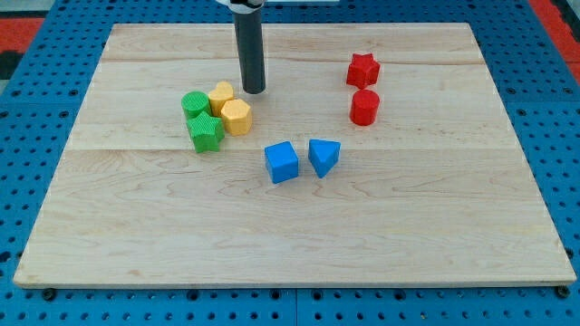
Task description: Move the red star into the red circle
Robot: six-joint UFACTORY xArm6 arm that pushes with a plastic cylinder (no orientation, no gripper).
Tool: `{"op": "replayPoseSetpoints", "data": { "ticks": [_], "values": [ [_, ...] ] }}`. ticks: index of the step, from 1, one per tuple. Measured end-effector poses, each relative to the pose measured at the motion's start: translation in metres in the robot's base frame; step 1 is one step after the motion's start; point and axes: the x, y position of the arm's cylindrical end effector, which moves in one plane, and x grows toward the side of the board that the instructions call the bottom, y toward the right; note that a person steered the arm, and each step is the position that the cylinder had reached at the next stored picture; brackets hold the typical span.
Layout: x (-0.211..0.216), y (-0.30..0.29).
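Note:
The red star (362,69) lies on the wooden board toward the view's upper right. The red circle block (364,107) stands just below it, a small gap apart. My tip (254,91) touches the board well to the left of both red blocks, just up and right of the yellow blocks. The rod rises straight up to the view's top edge.
A cluster left of centre holds a green circle block (194,103), a green star (206,132), a yellow heart-shaped block (221,95) and a yellow hexagon (236,117). A blue cube (282,162) and a blue triangle (323,156) lie near the middle. The wooden board (435,217) sits on blue pegboard.

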Motion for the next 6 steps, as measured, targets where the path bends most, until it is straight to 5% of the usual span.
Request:
{"op": "replayPoseSetpoints", "data": {
  "ticks": [3, 6],
  "values": [
    [0.021, 0.104],
    [-0.070, 0.126]
  ]
}}
